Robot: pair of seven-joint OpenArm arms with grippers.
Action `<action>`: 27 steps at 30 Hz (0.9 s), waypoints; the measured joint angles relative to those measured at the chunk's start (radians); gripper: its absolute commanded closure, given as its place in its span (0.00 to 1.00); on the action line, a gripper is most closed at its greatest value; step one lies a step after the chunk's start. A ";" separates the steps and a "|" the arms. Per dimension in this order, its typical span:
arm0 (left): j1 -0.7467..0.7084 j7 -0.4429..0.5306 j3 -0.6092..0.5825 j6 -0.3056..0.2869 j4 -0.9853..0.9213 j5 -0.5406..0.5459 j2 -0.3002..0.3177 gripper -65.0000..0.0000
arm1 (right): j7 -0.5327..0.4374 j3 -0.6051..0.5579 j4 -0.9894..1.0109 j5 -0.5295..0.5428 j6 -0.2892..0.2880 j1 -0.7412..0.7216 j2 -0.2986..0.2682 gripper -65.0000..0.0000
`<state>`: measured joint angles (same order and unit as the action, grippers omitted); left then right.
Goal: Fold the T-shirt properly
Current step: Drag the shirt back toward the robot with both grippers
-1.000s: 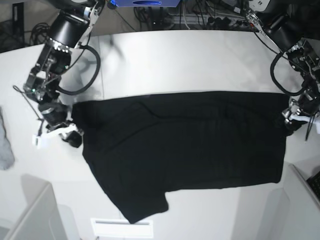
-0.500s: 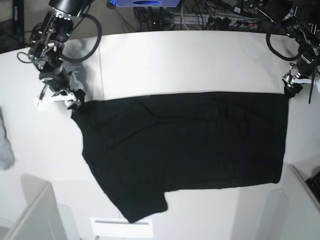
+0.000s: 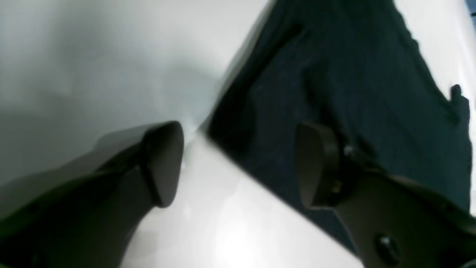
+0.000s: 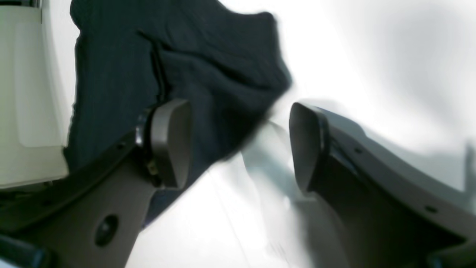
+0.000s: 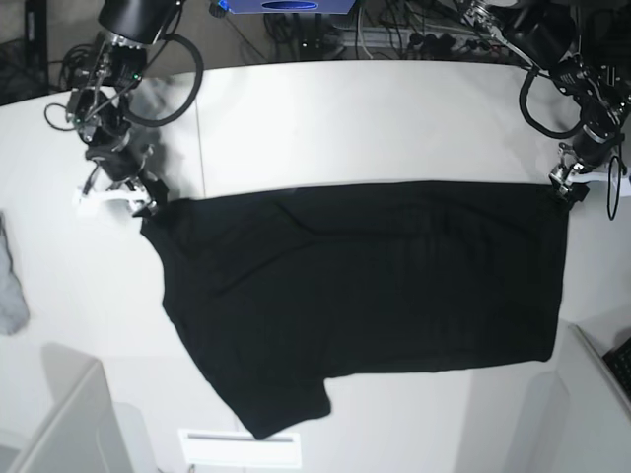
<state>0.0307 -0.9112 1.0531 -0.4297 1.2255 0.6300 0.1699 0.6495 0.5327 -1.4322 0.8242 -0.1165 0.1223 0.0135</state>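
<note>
The left gripper (image 3: 238,163) stands with its two dark pads apart and nothing between them; one pad (image 3: 163,162) hangs over bare white table (image 3: 93,67), the other over the black cloth. A corner of the T-shirt (image 3: 334,74) lies flat just beyond the gap, its edge running diagonally across the wrist view. In the base view this gripper (image 5: 569,187) sits at the far right corner of the T-shirt (image 5: 365,296), just above the cloth's edge.

The right gripper (image 4: 240,143) also has its pads spread wide and holds nothing. Its left pad (image 4: 171,141) is over the T-shirt (image 4: 186,59), its right pad over the table (image 4: 372,56), and a rumpled corner of cloth lies just beyond the gap. The wrist picture is blurred, so whether the pad touches the cloth cannot be told. In the base view this gripper (image 5: 123,192) is at the far left corner of the shirt, beside the cloth.

The T-shirt lies spread on the white table (image 5: 345,118), plain black side up, its long straight edge on the far side running left to right. A sleeve juts toward the near edge at lower left. A small grey cloth (image 5: 10,286) lies at the table's left edge, well apart from the shirt.
</note>
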 measured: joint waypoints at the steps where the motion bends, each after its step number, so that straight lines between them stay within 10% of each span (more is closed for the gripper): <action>1: 0.005 0.007 -0.001 0.000 -0.013 0.003 0.000 0.38 | 0.000 -0.001 0.005 0.000 0.000 -0.005 0.000 0.40; 8: 0.029 0.031 -0.049 -0.012 -0.077 0.019 0.011 0.53 | 0.008 -0.005 0.018 -0.015 0.002 -0.030 0.000 0.40; 15: 0.021 0.020 -0.059 -0.012 -0.086 0.021 0.003 0.94 | -0.012 -0.007 0.064 0.009 -0.019 -0.041 -0.008 0.41; 18: 0.007 0.015 -0.058 -0.012 -0.084 0.031 0.006 1.00 | -0.006 -0.007 0.067 0.006 -0.021 -0.040 -0.008 0.55; 22: -0.010 0.005 -0.060 -0.016 -0.084 0.035 0.021 1.00 | 0.024 -0.007 0.074 -0.013 -0.010 -0.038 -0.008 1.00; 27: -0.031 -0.009 -0.068 -0.017 -0.082 0.040 0.052 1.00 | 0.049 -0.003 0.066 -0.016 -0.003 -0.038 -0.024 1.00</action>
<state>-0.0006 -0.9203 0.9852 -0.4469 1.1439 0.6701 0.2222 0.6987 0.5301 -1.3663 0.8078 -0.1192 0.0845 -0.0109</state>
